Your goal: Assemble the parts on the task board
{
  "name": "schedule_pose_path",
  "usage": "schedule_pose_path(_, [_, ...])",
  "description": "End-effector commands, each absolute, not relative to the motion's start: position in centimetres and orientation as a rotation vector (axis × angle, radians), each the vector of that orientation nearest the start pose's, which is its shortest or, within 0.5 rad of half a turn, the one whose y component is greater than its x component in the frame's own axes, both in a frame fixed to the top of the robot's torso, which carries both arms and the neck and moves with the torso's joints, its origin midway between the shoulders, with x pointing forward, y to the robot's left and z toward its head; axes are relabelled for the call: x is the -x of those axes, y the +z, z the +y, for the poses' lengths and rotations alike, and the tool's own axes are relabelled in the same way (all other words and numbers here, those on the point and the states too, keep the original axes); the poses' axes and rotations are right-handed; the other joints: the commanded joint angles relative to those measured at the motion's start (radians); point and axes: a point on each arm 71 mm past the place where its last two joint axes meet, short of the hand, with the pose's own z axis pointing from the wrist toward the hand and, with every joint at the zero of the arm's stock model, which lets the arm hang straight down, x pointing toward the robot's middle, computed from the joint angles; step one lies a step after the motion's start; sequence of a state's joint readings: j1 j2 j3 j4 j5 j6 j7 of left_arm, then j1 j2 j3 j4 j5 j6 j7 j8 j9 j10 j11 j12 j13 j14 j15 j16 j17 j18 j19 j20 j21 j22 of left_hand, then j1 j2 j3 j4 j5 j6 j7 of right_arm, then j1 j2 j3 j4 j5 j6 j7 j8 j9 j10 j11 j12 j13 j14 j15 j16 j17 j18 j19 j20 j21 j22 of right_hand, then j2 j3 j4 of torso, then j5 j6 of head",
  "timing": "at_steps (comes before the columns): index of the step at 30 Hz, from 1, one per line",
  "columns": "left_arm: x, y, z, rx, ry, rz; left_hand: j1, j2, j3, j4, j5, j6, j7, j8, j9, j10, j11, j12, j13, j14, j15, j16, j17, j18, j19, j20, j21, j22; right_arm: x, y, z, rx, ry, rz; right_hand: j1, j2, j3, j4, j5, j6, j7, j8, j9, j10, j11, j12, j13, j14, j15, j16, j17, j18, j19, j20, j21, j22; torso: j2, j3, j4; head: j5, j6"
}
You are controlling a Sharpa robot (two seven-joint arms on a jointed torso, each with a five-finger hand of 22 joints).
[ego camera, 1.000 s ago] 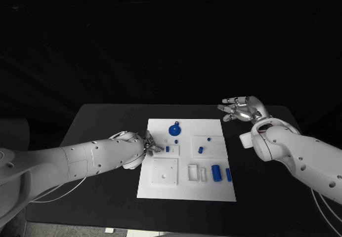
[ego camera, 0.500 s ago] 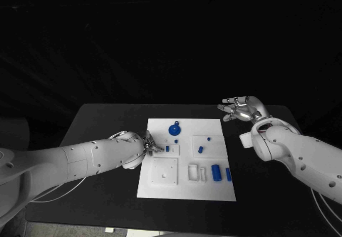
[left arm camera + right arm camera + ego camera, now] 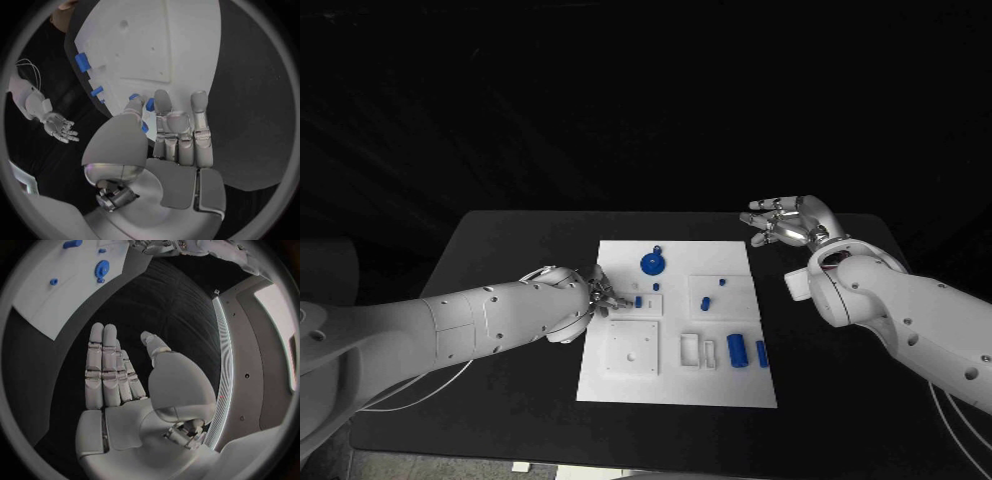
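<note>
Left hand (image 3: pixel 596 292) pinches downward; right hand (image 3: pixel 788 220) hovers, fingers spread.

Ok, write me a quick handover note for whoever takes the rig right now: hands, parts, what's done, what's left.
Left hand: at the task board's left edge, fingertips on a small blue part; whether it is actually pinched cannot be told.
Right hand: open, holding nothing, off the board's far right corner.
Parts: a round blue part near the far edge, a small blue piece on the right raised block, two blue cylinders lying at the near right.
Done: nothing plainly assembled.
Left: seat the part at the left hand, then the others.
</note>
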State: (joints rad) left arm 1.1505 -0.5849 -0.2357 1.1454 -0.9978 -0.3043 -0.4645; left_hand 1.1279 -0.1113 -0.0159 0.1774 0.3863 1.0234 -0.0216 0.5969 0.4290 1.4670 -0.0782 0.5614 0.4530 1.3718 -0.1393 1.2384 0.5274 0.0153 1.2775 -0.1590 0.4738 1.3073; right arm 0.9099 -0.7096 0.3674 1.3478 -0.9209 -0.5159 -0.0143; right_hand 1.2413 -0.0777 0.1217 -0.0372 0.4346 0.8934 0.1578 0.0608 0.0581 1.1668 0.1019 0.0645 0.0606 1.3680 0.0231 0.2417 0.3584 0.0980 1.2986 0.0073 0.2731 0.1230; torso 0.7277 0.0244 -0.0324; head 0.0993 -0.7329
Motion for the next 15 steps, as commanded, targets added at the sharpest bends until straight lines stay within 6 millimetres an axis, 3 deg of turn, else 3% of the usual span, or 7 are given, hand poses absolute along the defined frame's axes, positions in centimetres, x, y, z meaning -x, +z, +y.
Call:
schedule_pose_path(1, [-50.54,-31.52,21.26,0.474,-0.268,2.112,-0.001,-0.013,0.003,0.009,-0.010,0.001,0.007,0.005,0.002,0.028,0.001,-0.003,0.001,-0.003,0.001,-0.005,-0.002,-0.007,0.002,0.003,-0.004,0.017,-51.82,-20.04,-22.18,-0.728,0.952,1.438,-0.005,0.004,-0.001,0.002,0.006,-0.004,0.001,-0.003,0.000,-0.005,0.002,-0.003,-0.001,-0.001,0.005,-0.005,-0.001,0.012,0.001,0.005,0.000,-0.001,0.000,0.0004,0.0002,0.000,-0.001])
schedule_pose_path(10, [-50.53,-31.53,21.35,0.477,-0.269,2.114,-0.003,-0.023,0.003,0.018,-0.023,-0.001,0.008,0.006,0.002,0.026,0.001,-0.003,0.001,-0.004,0.002,-0.005,-0.002,-0.006,0.002,0.003,-0.005,0.017,-51.81,-20.10,-22.20,-0.729,0.951,1.439,-0.004,0.005,-0.007,0.005,0.007,-0.005,0.001,-0.003,0.000,-0.006,0.002,-0.003,-0.001,-0.001,0.005,-0.006,-0.003,0.012,0.002,0.005,-0.002,-0.004,0.000,0.0009,0.0001,0.000,-0.001])
schedule_pose_path(12, [-50.51,-31.54,21.37,0.477,-0.271,2.116,-0.004,-0.037,0.002,0.032,-0.031,-0.002,0.009,0.006,0.002,0.025,0.002,-0.003,0.001,-0.005,0.003,-0.006,-0.002,-0.006,0.002,0.004,-0.006,0.017,-51.81,-20.11,-22.20,-0.729,0.951,1.439,-0.004,0.005,-0.007,0.005,0.007,-0.005,0.001,-0.003,0.000,-0.006,0.002,-0.003,-0.001,-0.001,0.005,-0.006,-0.003,0.012,0.002,0.005,-0.002,-0.004,0.000,0.0008,0.0005,0.000,-0.001])
schedule_pose_path(13, [-50.50,-31.54,21.39,0.478,-0.272,2.117,-0.005,-0.044,0.000,0.039,-0.038,-0.003,0.010,0.007,0.002,0.025,0.002,-0.003,0.001,-0.006,0.003,-0.006,-0.002,-0.006,0.001,0.004,-0.006,0.017,-51.80,-20.12,-22.20,-0.729,0.951,1.440,-0.004,0.005,-0.007,0.005,0.007,-0.005,0.001,-0.003,0.000,-0.006,0.002,-0.003,-0.001,-0.001,0.005,-0.006,-0.003,0.012,0.002,0.005,-0.002,-0.004,0.000,0.0007,0.0004,0.000,-0.002])
schedule_pose_path(15, [-50.47,-31.55,21.45,0.478,-0.273,2.120,-0.009,-0.054,-0.001,0.051,-0.093,-0.005,0.011,0.007,0.002,0.024,0.003,-0.003,0.001,-0.007,0.003,-0.006,-0.003,-0.006,0.001,0.005,-0.006,0.017,-51.80,-20.14,-22.21,-0.729,0.950,1.440,-0.004,0.005,-0.007,0.005,0.007,-0.005,0.001,-0.003,0.000,-0.006,0.002,-0.003,-0.001,-0.001,0.005,-0.006,-0.003,0.012,0.002,0.005,-0.002,-0.004,0.000,0.0008,-0.0003,0.000,-0.002])
